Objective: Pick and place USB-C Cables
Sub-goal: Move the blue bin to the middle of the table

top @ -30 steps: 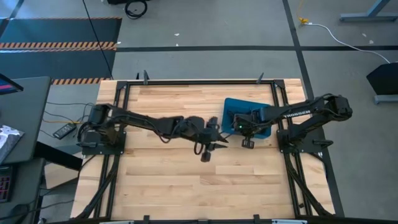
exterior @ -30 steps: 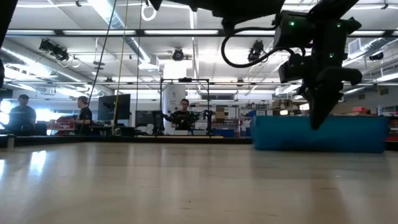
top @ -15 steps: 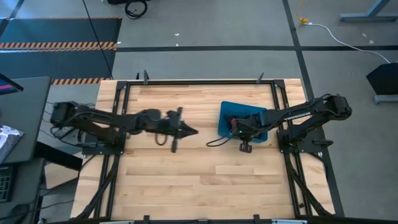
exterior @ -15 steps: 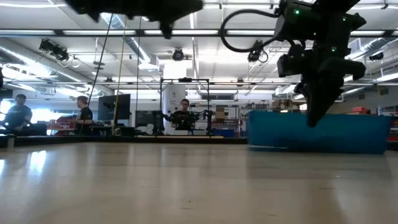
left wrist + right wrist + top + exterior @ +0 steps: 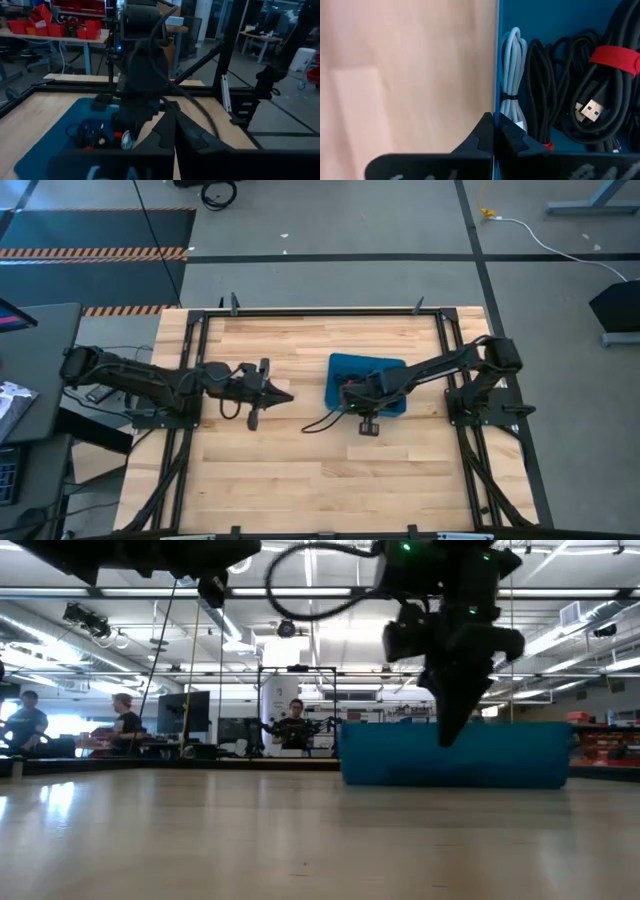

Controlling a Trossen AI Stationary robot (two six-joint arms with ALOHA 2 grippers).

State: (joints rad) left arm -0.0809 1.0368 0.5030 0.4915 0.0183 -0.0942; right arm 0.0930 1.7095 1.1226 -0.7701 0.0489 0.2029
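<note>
Since the earlier frames the blue tray (image 5: 366,383) has slid from centre-right toward the middle of the high view, and the right gripper (image 5: 347,392) has travelled with it; the left arm has drawn back, its gripper (image 5: 283,397) now left of centre over bare wood, well apart from the tray. Judgement: the right arm appears to be dragging or pushing the tray by its wall rather than lifting a cable, so no cable has yet been carried out.

Right wrist view: the right gripper's fingers (image 5: 512,137) are pressed together, tips sitting on the tray's edge line, with bare wooden table (image 5: 405,75) on one side and cables on the other. The tray's wall is clamped between them.

USB-C cables all lie inside the tray. The white/grey cable (image 5: 512,75) runs along the wall, just beside the fingertips. Next to it is a black coil (image 5: 540,85), then a black coil with a red tie band (image 5: 612,55) showing a metal plug. A second red band is partly hidden by the fingers.

Left wrist view: left gripper's fingers (image 5: 167,135) closed to a point, holding nothing, aimed toward the tray and the right arm.

Low view: tray stands right of centre, right gripper hanging in front of it
</note>
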